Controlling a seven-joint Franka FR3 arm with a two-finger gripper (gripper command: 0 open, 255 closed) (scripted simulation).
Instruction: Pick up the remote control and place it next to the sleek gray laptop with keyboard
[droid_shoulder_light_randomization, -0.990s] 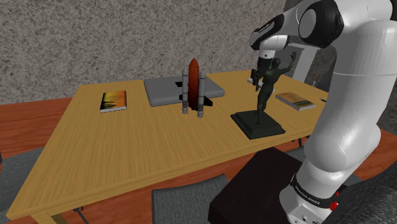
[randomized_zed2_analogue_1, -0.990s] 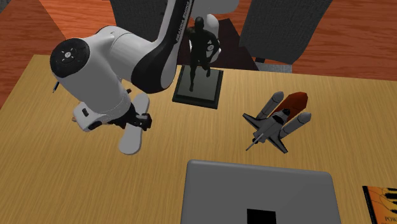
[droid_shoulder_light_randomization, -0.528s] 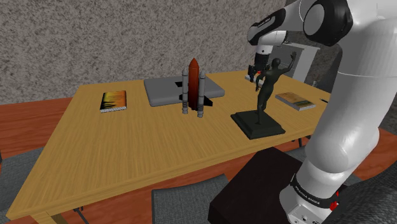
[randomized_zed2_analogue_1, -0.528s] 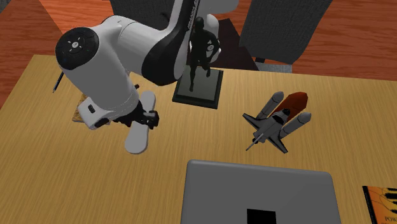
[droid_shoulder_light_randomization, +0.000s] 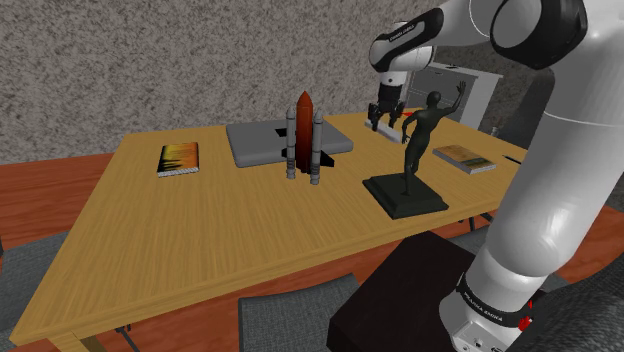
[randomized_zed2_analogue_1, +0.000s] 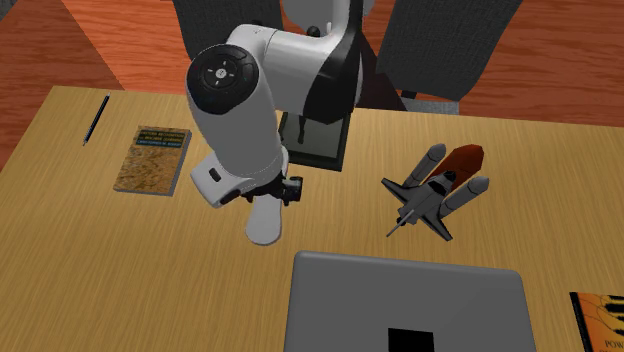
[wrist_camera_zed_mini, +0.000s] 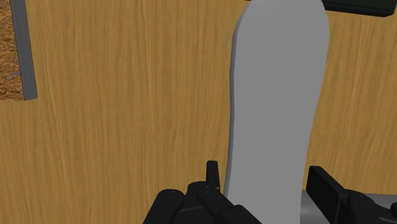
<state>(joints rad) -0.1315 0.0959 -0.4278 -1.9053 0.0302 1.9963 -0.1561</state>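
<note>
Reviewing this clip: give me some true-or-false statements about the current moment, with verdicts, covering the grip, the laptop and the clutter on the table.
1. The gripper is shut on the pale grey remote control. True.
2. The grey laptop is open with its keyboard showing. False: its lid is closed.
3. The remote control lies on top of the laptop. False: it is in the gripper, over bare wooden table.
4. A pen lies on the table near a brown book. True.
5. The dark figure statue has toppled over. False: it stands upright on its base.
</note>
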